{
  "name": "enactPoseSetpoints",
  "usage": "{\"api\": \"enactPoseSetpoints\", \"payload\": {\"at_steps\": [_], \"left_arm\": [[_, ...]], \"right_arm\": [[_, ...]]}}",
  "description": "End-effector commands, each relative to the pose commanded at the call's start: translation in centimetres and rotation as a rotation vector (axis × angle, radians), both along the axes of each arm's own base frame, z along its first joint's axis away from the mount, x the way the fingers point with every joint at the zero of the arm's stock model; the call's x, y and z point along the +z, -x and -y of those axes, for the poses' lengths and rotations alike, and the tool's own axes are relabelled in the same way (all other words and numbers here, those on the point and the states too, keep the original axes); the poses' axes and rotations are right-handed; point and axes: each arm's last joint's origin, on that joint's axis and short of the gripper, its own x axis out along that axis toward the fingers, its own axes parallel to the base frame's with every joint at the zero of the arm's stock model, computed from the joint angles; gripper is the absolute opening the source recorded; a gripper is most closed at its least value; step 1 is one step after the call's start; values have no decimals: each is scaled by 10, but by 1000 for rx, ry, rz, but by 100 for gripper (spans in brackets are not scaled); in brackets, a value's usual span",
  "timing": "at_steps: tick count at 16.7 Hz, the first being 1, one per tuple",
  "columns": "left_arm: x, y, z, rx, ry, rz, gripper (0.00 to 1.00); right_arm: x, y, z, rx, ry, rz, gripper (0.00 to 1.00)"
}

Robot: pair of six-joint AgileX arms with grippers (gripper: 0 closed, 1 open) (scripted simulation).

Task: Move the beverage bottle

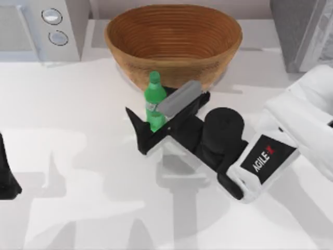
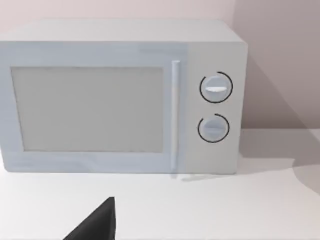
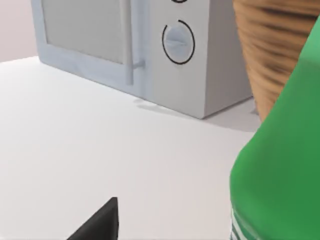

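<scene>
Right gripper (image 1: pixel 155 121): ours, reaching in from the table's right side, fingers spread wide and set either side of the beverage bottle (image 1: pixel 154 104); from above, no contact with the plastic can be made out. We judge this the pre-grasp pose, jaws low on the body so a closing pinch would take the bottle below its label.

Beverage bottle: upright on the white table (image 1: pixel 78 172), just in front of the woven basket (image 1: pixel 174 44), close to its wall. Its green body looms at the edge of the right wrist view (image 3: pixel 285 170).

Microwave (image 2: pixel 120 97): back left corner, well apart from the bottle.

Left gripper (image 1: pixel 8 179): parked at the table's left edge; finger state cannot be told.
</scene>
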Motion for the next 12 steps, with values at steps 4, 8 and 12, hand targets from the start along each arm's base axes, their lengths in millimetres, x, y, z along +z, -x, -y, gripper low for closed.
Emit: {"api": "enactPoseSetpoints", "payload": {"at_steps": [4, 8, 12], "left_arm": [[0, 0, 0, 0, 0, 0, 100], [0, 0, 0, 0, 0, 0, 100], [0, 0, 0, 0, 0, 0, 100]], "right_arm": [[0, 0, 0, 0, 0, 0, 85], [0, 0, 0, 0, 0, 0, 55], [0, 0, 0, 0, 0, 0, 25]]}}
